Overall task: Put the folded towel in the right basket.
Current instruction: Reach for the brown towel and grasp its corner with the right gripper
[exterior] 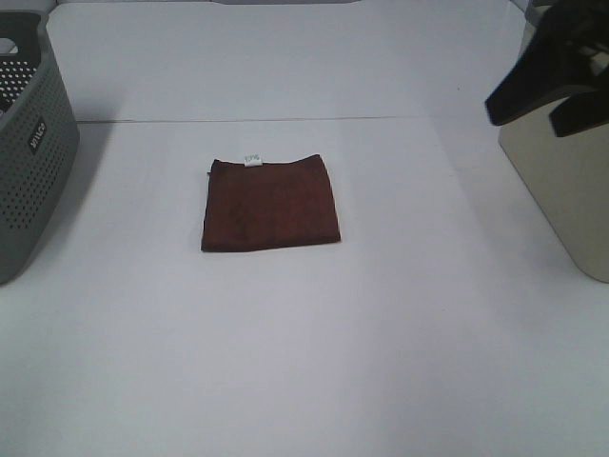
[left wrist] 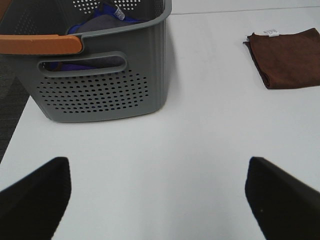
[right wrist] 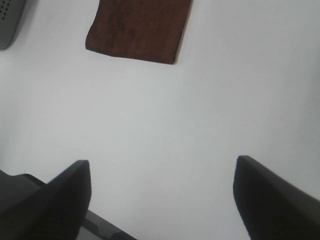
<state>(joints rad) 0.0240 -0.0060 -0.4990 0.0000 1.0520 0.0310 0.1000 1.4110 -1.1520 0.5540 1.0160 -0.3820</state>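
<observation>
The folded towel (exterior: 269, 203) is dark reddish-brown and lies flat in the middle of the white table, its small white tag (exterior: 252, 159) on the far edge. It also shows in the left wrist view (left wrist: 290, 57) and the right wrist view (right wrist: 140, 27). The right basket (exterior: 571, 200), a beige solid-walled bin, stands at the right edge. My right gripper (exterior: 528, 114) hangs open and empty above bare table, well to the right of the towel; its fingers (right wrist: 55, 200) are spread wide. My left gripper (left wrist: 157, 200) is open and empty above bare table, and is out of the exterior view.
A grey perforated basket (exterior: 29, 152) stands at the left edge. In the left wrist view it (left wrist: 100, 75) holds blue and grey cloth (left wrist: 100, 17) and has an orange handle (left wrist: 40, 44). White table surrounds the towel.
</observation>
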